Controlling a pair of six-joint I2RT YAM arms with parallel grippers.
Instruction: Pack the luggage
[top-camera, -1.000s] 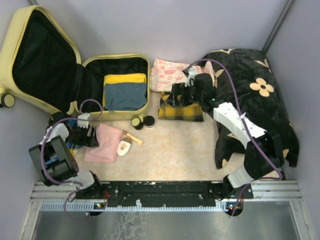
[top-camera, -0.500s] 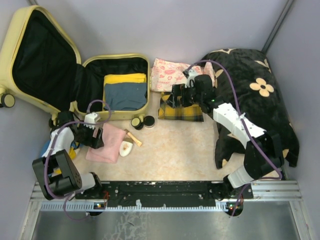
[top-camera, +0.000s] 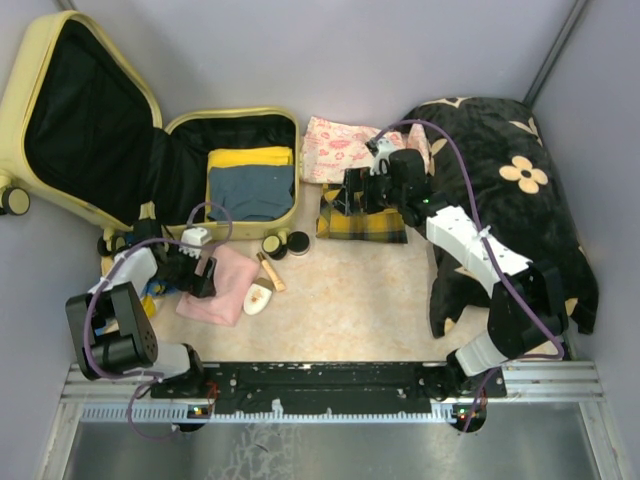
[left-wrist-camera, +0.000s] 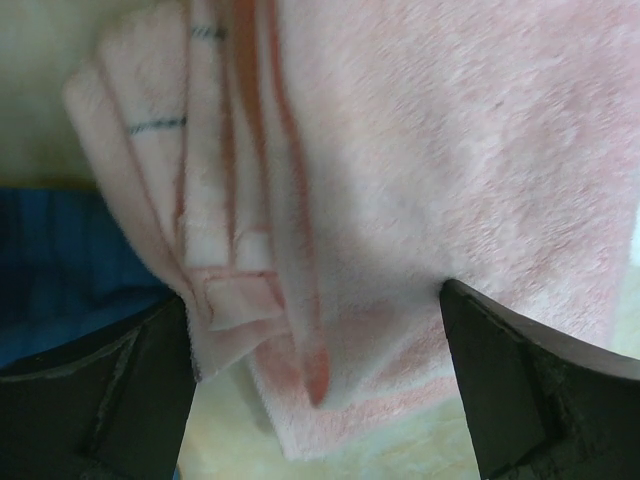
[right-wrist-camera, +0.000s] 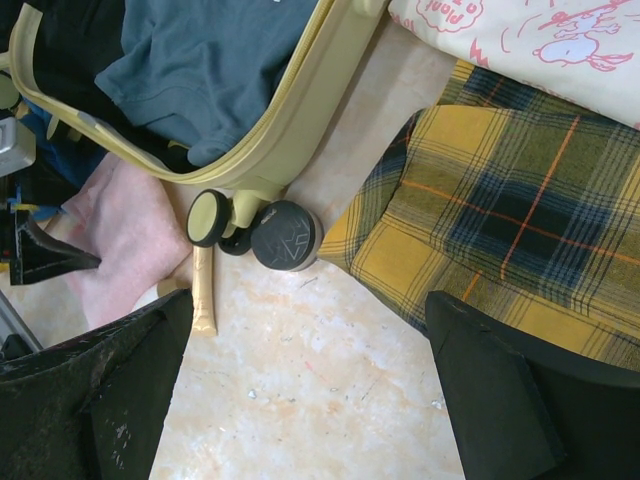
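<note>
The luggage (top-camera: 90, 110) lies open at the counter's (top-camera: 350, 300) far left. From above, only the arms' reach shows. The left wrist view shows the left claw (left-wrist-camera: 310, 300) spread wide astride a folded pink towel's (left-wrist-camera: 450, 150) corner. The right wrist view shows the right claw (right-wrist-camera: 308, 300) spread and holding nothing, between a jar (right-wrist-camera: 285, 235) and a plaid cloth (right-wrist-camera: 520, 220). Since a second ago the left arm has swung right onto the towel, nudging it, and its claw has widened; the right arm is unchanged. A blue thing (left-wrist-camera: 60, 270) beside the towel is unclear.
</note>
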